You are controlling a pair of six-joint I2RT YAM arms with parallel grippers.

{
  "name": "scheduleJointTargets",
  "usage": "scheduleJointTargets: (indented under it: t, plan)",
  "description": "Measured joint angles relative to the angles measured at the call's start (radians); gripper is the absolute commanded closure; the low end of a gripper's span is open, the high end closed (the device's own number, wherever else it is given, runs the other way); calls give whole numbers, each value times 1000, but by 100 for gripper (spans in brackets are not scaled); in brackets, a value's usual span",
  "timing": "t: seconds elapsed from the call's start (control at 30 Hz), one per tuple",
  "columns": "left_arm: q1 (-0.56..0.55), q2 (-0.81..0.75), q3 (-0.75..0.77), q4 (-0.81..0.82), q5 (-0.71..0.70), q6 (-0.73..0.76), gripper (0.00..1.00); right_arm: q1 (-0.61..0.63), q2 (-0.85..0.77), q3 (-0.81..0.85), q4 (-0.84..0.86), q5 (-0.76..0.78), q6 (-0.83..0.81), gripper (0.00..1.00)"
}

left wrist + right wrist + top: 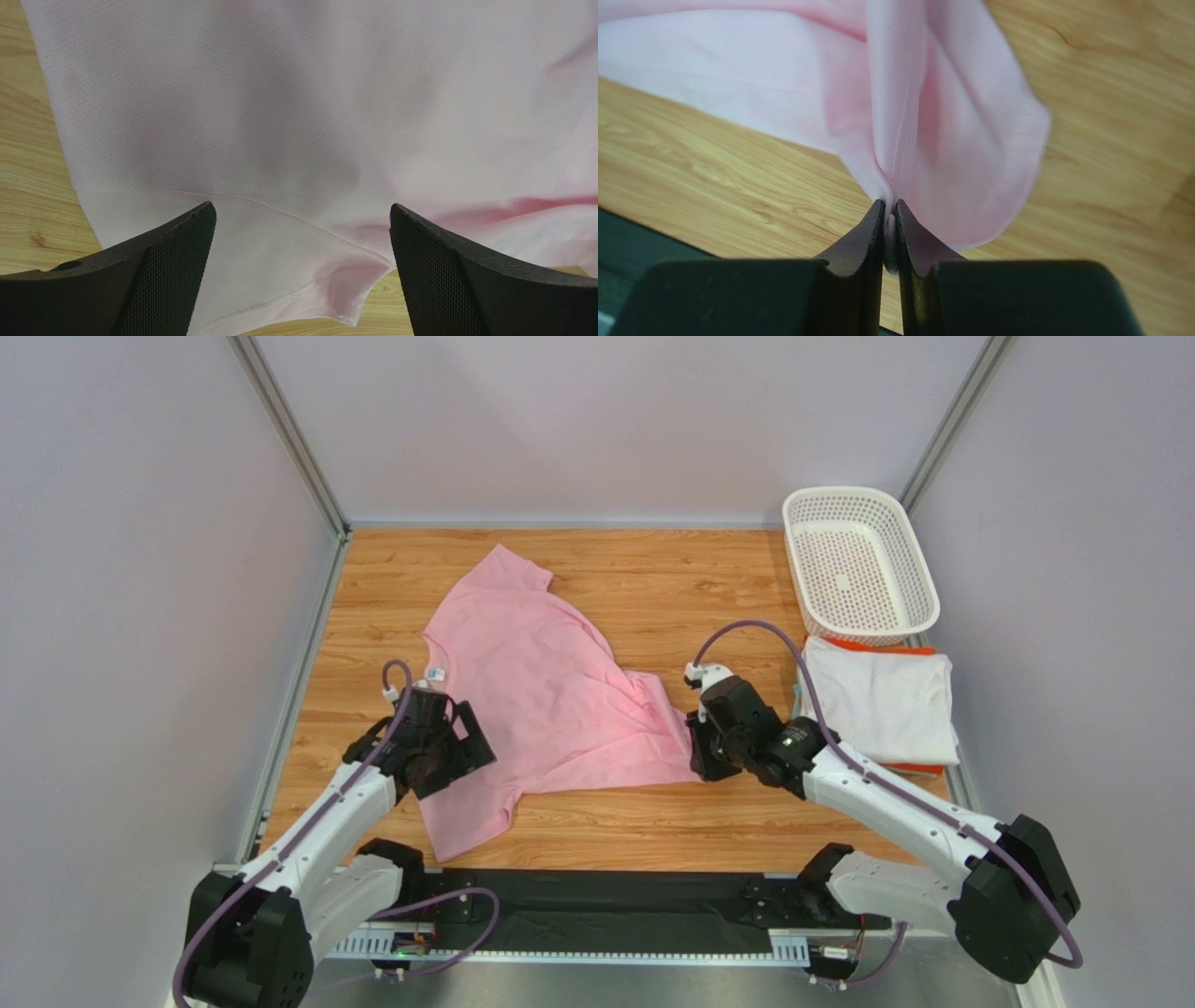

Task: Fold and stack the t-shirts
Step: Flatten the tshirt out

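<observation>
We see the pink t-shirt (547,686) spread between our left gripper (460,742) and right gripper (699,751); the white t-shirt (884,703) lies folded at the right, just beside the basket (920,571).

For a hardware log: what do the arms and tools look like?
The left arm and right arm have white shells, black joints, each trailing a purple cable. The left tool and right tool have black tapered fingers, mesh-textured on the left.

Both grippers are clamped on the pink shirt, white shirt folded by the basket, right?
No: only the right gripper is clamped on the pink shirt; the left wrist view shows the left gripper open over it. The rest holds.
</observation>
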Motion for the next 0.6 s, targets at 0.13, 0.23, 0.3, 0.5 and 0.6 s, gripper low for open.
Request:
scheduleJointTargets:
  t: [0.13,0.23,0.3,0.5,0.6]
  plan:
    - [0,11,1,-3,-20,0,0,16,0,-19,-107,166,116,78]
    - [0,16,3,-11,-28,0,0,16,9,-17,-150,235,166,78]
    - [0,18,4,-16,-34,0,0,16,23,-17,-168,266,191,75]
    - [0,23,8,-23,-54,1,0,16,33,-18,-204,287,230,74]
    - [0,27,8,-25,-61,1,0,17,19,-24,-208,285,241,80]
